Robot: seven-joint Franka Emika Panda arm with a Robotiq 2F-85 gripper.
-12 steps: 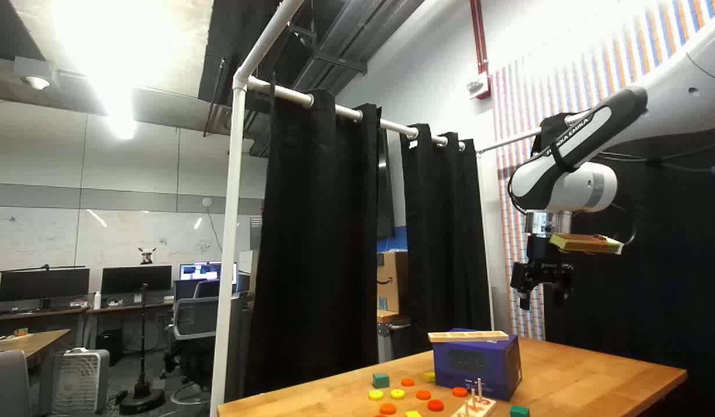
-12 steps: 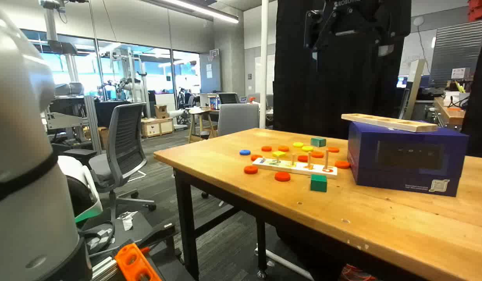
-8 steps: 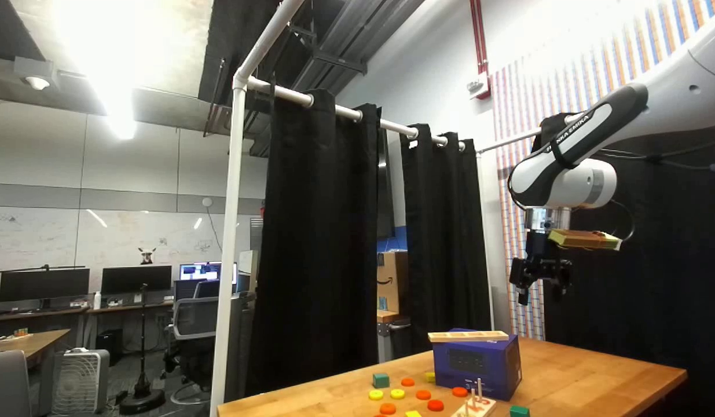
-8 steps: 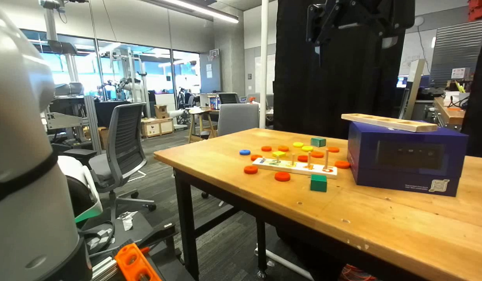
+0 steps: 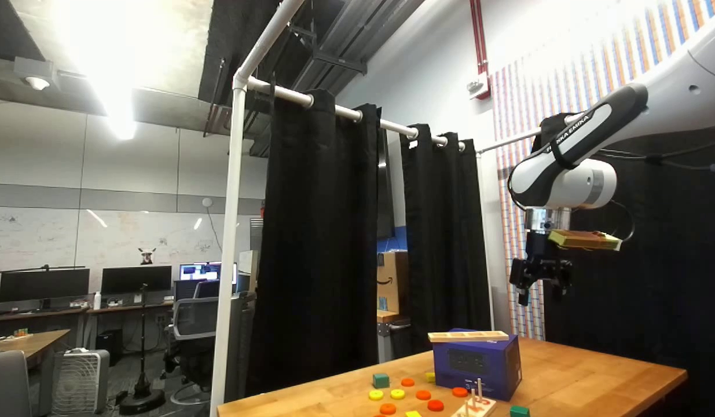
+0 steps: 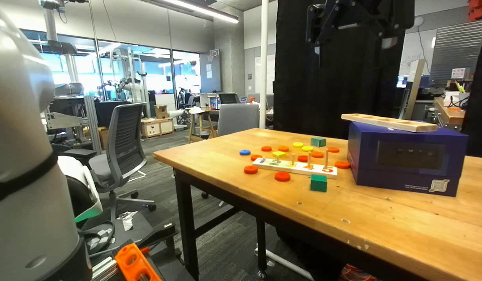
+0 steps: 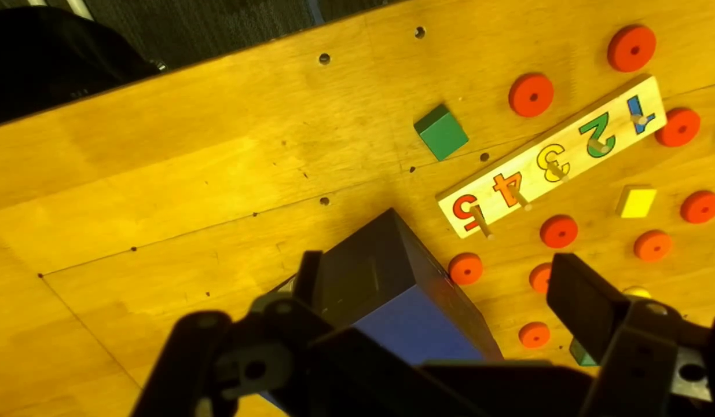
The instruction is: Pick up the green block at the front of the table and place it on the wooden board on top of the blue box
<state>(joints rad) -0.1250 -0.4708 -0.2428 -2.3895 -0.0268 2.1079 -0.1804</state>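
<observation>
Green block (image 7: 442,136) is sitting on the table (image 7: 218,191) well below the gripper (image 5: 541,294), whose jaws are standing wide apart. In the wrist view it's lying past the fingertips, with the blue box (image 7: 400,292) showing through the gap. Both exterior views are showing the wooden board (image 6: 389,122) resting on the box, an end poking just past the side; the wrist view is mostly getting gripper over that spot. In an exterior view the number strip (image 5: 479,407) is running off the frame, while the wrist view is showing it whole. Room-wise, bare wood is stretching between block and nearest table edge, with the strip and a red disc (image 7: 531,94) sitting near the block.
</observation>
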